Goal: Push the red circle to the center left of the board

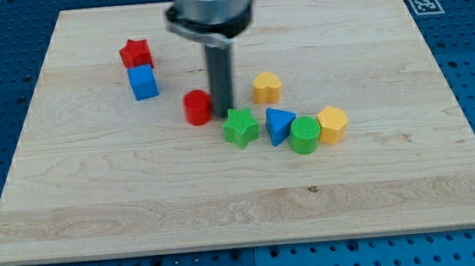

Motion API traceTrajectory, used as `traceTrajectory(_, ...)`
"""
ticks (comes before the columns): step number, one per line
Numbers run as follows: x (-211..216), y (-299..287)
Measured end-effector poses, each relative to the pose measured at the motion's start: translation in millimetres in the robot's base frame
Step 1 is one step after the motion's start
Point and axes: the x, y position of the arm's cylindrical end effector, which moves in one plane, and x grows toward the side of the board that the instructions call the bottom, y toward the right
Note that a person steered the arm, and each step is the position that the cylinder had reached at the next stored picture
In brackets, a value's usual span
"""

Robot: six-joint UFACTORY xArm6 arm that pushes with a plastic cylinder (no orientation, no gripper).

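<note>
My tip [222,115] stood just right of the red circle [197,107], seemingly touching it, a bare rod clamped on nothing. The circle lay near the board's [99,203] middle, left of the green star [240,127].

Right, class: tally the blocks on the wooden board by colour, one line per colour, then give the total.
Red: 2, the red star and the red circle, just left of my tip
Blue: 2, the blue cube and the blue triangle
Green: 2, the green star and the green cylinder
Yellow: 2, the yellow heart and the yellow hexagon
Total: 8
</note>
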Motion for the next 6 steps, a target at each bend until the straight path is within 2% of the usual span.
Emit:
traceTrajectory(1,-2,-43)
traceTrajectory(2,0,-45)
traceTrajectory(4,32,-53)
traceTrajectory(6,-8,-66)
